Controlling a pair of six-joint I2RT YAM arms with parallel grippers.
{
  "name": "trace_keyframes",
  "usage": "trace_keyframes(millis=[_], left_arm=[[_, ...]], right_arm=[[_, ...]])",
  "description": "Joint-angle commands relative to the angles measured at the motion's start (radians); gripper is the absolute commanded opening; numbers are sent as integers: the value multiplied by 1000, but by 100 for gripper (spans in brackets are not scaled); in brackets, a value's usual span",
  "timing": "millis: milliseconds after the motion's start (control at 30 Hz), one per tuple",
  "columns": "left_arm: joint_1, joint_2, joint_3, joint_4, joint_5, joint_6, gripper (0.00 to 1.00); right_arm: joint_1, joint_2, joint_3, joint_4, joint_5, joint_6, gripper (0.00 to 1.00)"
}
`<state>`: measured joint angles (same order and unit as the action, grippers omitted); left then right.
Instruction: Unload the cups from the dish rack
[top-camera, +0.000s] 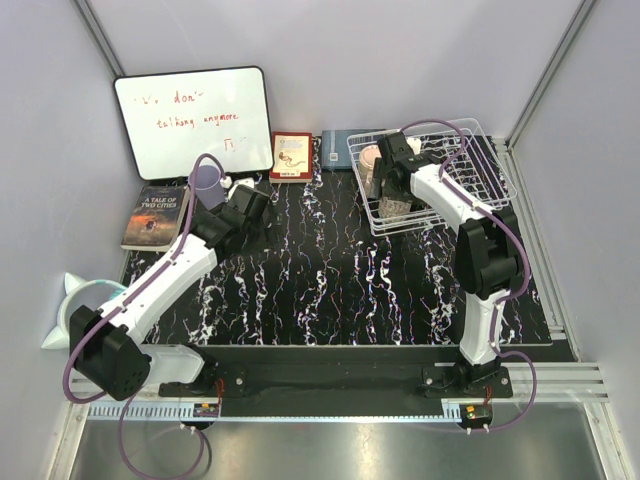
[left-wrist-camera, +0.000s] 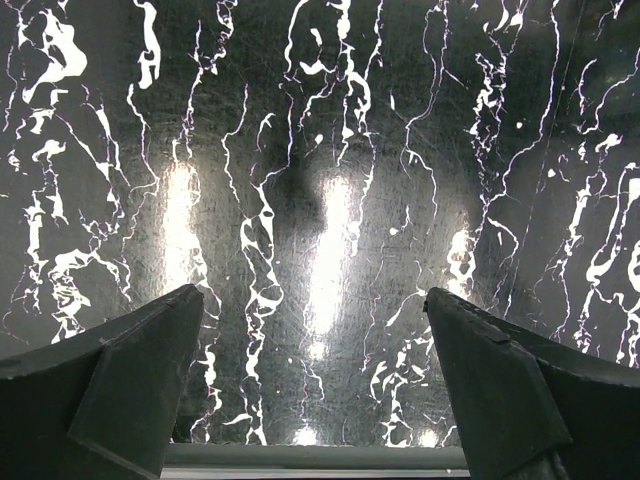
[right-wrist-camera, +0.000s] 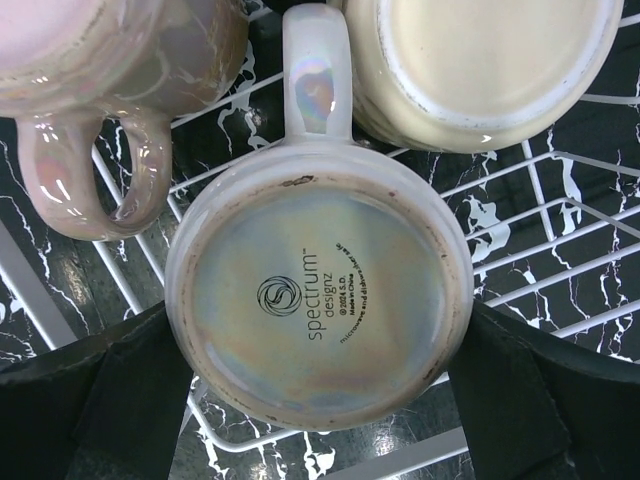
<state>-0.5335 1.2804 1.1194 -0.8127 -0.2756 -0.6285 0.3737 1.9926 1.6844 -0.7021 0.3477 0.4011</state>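
Observation:
The white wire dish rack (top-camera: 478, 172) stands at the back right of the black marbled mat. My right gripper (top-camera: 390, 188) reaches down into its left part. In the right wrist view it (right-wrist-camera: 318, 385) is open around an upside-down iridescent cup (right-wrist-camera: 318, 300) with a printed base, a finger at each side. A pink cup (right-wrist-camera: 110, 60) and a cream cup (right-wrist-camera: 480, 60) lie beside it on the rack wires (right-wrist-camera: 560, 215). A lavender cup (top-camera: 207, 183) stands on the mat at the back left. My left gripper (top-camera: 260, 205) (left-wrist-camera: 312, 300) is open and empty over the mat.
A whiteboard (top-camera: 195, 120) leans on the back wall, with a red book (top-camera: 291, 155) and a blue box (top-camera: 335, 150) to its right. A dark book (top-camera: 155, 215) lies at the mat's left edge. A white and teal object (top-camera: 75, 305) sits off the mat at the left.

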Motion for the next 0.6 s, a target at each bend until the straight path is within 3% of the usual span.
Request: trace_keyframes(millis=[0, 67, 100, 167, 200, 267, 300, 567], left_arm=[[-8, -16, 20, 32, 13, 4, 99], [-8, -24, 17, 33, 12, 4, 99], [-8, -24, 14, 33, 10, 4, 99], [-8, -32, 11, 33, 9, 4, 99], [-8, -33, 11, 33, 7, 4, 99], [-8, -32, 13, 33, 6, 6, 99], [-8, -30, 16, 33, 6, 4, 99], [-10, -10, 37, 35, 12, 6, 99]], right_arm=[[-9, 26, -22, -82, 4, 13, 98], [-9, 29, -25, -88, 2, 18, 86], [-9, 28, -31, -88, 1, 21, 73], [-9, 12, -38, -88, 0, 22, 58], [-9, 8, -45, -88, 7, 21, 40], [-9, -11, -49, -91, 16, 21, 23], [-9, -27, -55, -88, 22, 16, 3], [-9, -126, -66, -88, 50, 8, 0]])
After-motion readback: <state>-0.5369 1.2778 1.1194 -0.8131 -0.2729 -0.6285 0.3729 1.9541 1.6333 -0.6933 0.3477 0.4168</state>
